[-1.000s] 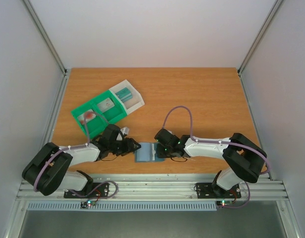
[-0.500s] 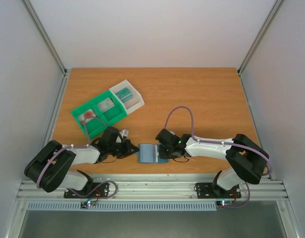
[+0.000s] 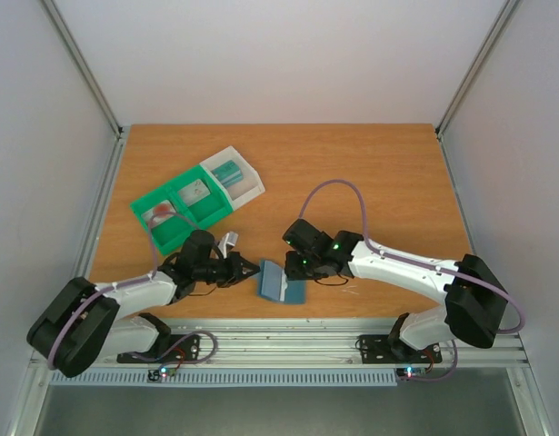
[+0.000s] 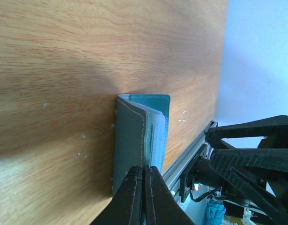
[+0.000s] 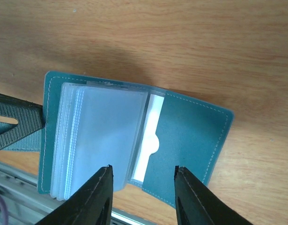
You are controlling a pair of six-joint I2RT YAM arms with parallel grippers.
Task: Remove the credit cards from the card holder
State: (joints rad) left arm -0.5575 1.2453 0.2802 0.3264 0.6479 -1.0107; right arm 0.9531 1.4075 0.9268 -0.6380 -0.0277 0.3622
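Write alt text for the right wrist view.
An open teal card holder on a wooden table, with a stack of clear sleeves on one panel and a white card tucked in the other's pocket. The right gripper hangs open above it; the left gripper pinches the sleeve-side edge.

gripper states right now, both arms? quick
left gripper: closed, pinching the edge of the card holder.
right gripper: open, over the card holder, holding nothing.
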